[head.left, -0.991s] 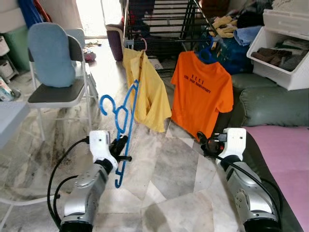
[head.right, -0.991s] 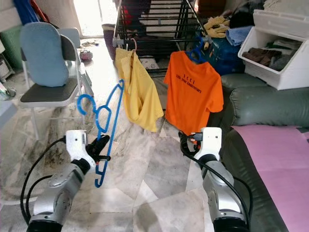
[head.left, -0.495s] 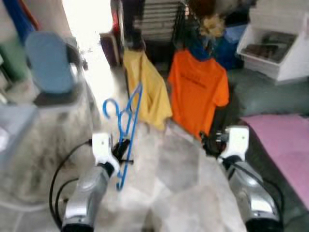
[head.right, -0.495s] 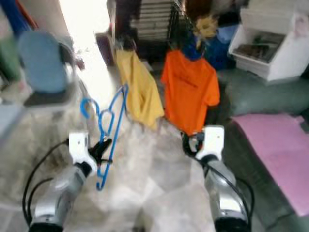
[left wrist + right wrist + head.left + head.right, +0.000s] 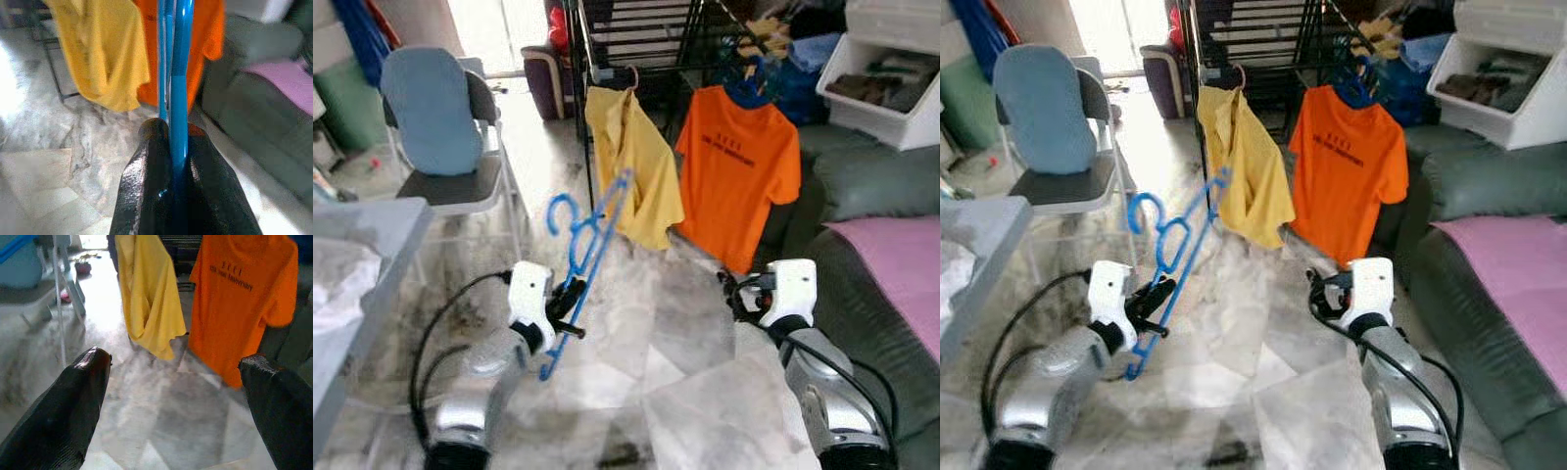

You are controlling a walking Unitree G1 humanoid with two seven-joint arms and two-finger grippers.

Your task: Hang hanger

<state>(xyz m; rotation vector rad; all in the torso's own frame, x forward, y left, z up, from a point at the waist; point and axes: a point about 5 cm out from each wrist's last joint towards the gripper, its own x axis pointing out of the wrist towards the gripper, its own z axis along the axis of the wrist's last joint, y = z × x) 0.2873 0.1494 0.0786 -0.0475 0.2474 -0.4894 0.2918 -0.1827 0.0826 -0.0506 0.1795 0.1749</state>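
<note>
The left gripper [image 5: 570, 302] is raised in front of the robot, its arm bent and reaching forward over the marble floor [image 5: 675, 333]. Its two black fingers [image 5: 146, 166] are clamped tight on the lower bar of one blue hanger [image 5: 587, 245], which tilts up and away from the gripper, one end of its long bar highest and the hook pointing towards the chair side. In the left wrist view the blue bar runs straight up between the pinched fingers.

The right gripper [image 5: 176, 382] is held at about the same height on the other side, arm bent the same way, and its fingers stand wide apart with nothing between them; in the right wrist view they frame the floor and the hanging clothes.

Beyond both arms stands one dark drying rack [image 5: 636, 39]. Two shirts hang from it, near each other: a yellow shirt [image 5: 631, 166] on a pink hook, and an orange shirt [image 5: 739, 171] on a second blue hanger. The held hanger is near the yellow shirt but apart from the rack.

To the left stands one folding chair [image 5: 450, 186] with a blue cushion [image 5: 431, 113]. To the right is a dark sofa [image 5: 871, 186] with a pink cover [image 5: 896, 264], and above it a white bin [image 5: 886, 83] of clothes.
</note>
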